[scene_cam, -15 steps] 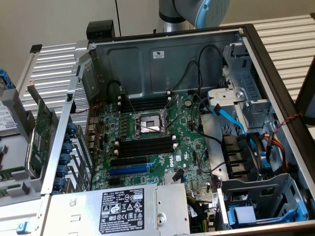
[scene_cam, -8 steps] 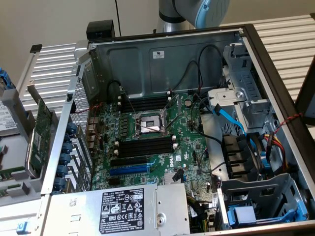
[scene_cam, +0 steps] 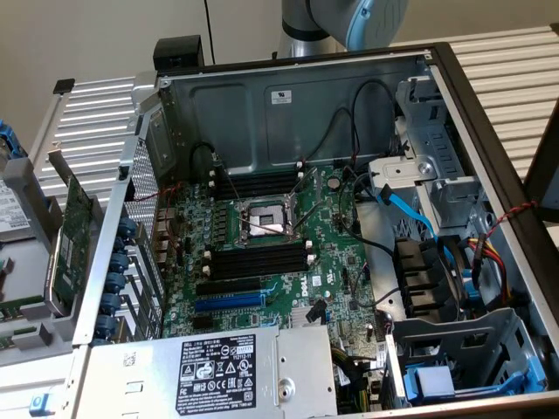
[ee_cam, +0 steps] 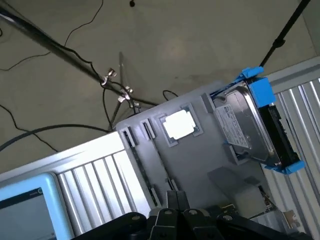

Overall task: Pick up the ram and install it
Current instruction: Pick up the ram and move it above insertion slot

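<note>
The gripper point(ee_cam: 175, 201), black fingers pressed together on nothing, hangs over the grey parts tray point(ee_cam: 200, 150); the ram point(scene_cam: 19, 307) seems to be the thin green strip just beside the upright expansion card point(scene_cam: 74, 231), so descending closed could knock either.

Ram point(scene_cam: 19, 307): thin green strip, cut off by the exterior view's left edge; lies lengthwise in the grey holder point(scene_cam: 35, 336) on the worktop, outside the computer case point(scene_cam: 288, 96); flat or on edge cannot be told; chips and label too small to read; not yet seated in a slot
</note>
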You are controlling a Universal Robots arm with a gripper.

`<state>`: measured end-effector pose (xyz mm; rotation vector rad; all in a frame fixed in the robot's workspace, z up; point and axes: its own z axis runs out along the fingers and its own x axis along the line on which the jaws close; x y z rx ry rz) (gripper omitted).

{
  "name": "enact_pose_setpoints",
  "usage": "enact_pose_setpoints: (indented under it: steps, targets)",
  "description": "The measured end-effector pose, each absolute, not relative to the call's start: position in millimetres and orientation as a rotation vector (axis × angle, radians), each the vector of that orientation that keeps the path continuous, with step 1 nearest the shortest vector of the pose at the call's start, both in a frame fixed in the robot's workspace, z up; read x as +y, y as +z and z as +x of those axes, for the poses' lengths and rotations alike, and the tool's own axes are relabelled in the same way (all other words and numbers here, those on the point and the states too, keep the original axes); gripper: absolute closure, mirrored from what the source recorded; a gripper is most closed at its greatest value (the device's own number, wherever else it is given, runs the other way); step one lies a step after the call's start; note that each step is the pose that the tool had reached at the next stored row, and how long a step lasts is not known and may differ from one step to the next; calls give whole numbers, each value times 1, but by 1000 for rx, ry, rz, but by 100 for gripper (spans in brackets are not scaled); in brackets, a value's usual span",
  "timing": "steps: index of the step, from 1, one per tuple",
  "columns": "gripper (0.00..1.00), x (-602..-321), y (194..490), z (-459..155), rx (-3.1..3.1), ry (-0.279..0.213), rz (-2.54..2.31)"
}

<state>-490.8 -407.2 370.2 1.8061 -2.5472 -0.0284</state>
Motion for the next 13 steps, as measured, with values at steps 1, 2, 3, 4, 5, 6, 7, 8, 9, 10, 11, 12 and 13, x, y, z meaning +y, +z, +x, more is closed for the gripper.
enact_pose_setpoints:
  steps: [1,2,3,4,5,6,7,8,9,10,11,12,13]
  targets:
    - [89,-407,370,-491,-2530,-28,1831]
    - [89,-407,370,-491,-2514,-26,1854]
    - [89,-407,370,-491,-2497,-25,1877]
    - [89,-407,370,-491,-2481,-24,1900]
    - [89,-407,370,-491,-2464,-22,1923]
    - [89,-407,370,-491,-2448,-20,1945]
    - [89,-407,370,-491,-2431,-19,1968]
    - [89,-407,370,-491,-2412,-17,1991]
    - [89,-407,370,-491,-2394,-17,2013]
    - [89,-407,370,-491,-2376,-17,2035]
    - [89,-407,370,-491,-2357,-16,2056]
    - [89,-407,370,-491,-2339,-16,2077]
    - [89,-407,370,-491,-2320,-16,2098]
